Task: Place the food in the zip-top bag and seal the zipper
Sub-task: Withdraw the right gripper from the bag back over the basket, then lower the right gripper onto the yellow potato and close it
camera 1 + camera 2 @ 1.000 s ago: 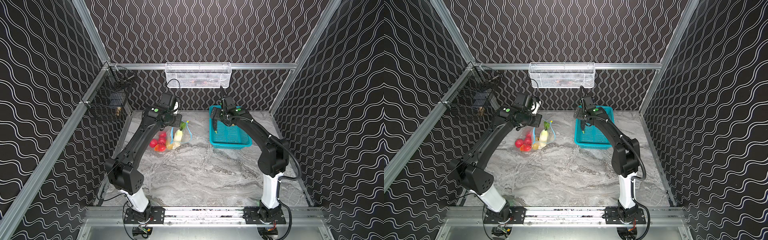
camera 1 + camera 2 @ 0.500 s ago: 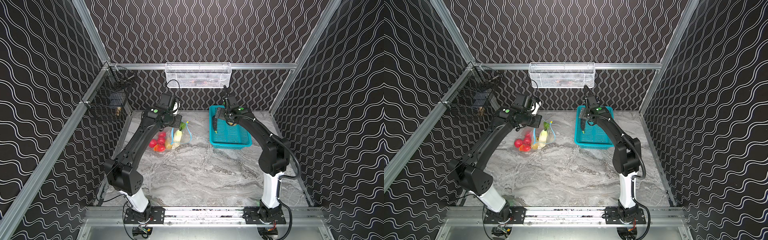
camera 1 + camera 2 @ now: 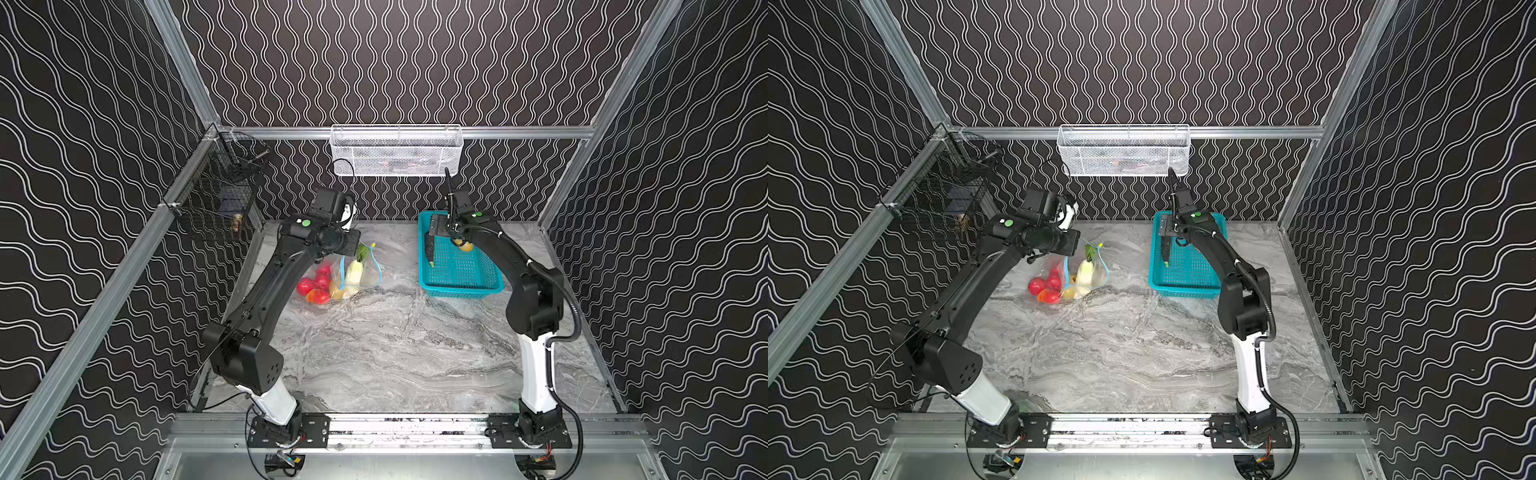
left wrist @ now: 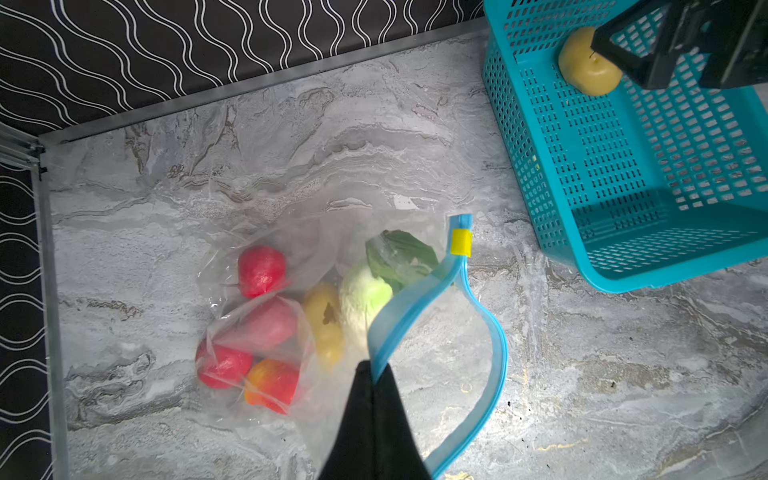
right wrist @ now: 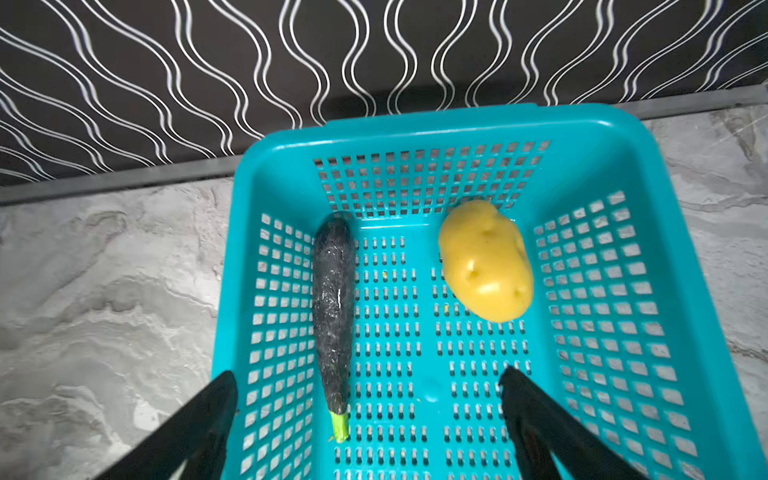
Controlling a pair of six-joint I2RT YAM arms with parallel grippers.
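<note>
The grey marble tabletop [image 3: 395, 340] carries a teal plastic basket [image 5: 415, 124] toward the back wall, on the right arm's side. Well apart from it on the left arm's side lies the clear zip-top bag [image 4: 324, 232]. The bag already holds red tomatoes [image 4: 261, 271], a yellow potato [image 4: 326, 320] and a white-green radish [image 4: 363, 299].

The left gripper [image 4: 375, 370] is pinched tight on the bag's light-blue zipper [image 4: 415, 299] and holds the mouth up in an open loop. The right gripper [image 5: 369, 376] hovers over the basket with its jaws spread wide and nothing between the pads.

The dark cucumber [image 5: 332, 307] lies on the basket floor against one side wall. Its long axis runs away from the wrist, crosswise to the closing line, and its green stem end sits nearest the jaws. The second potato [image 5: 486, 262] lies further ahead, by the far wall. The right arm is plainly nearer both, so the next pick probably falls to it.

The yellow slider tab [image 4: 461, 242] sits at the zipper's far end. No writing is readable anywhere.
</note>
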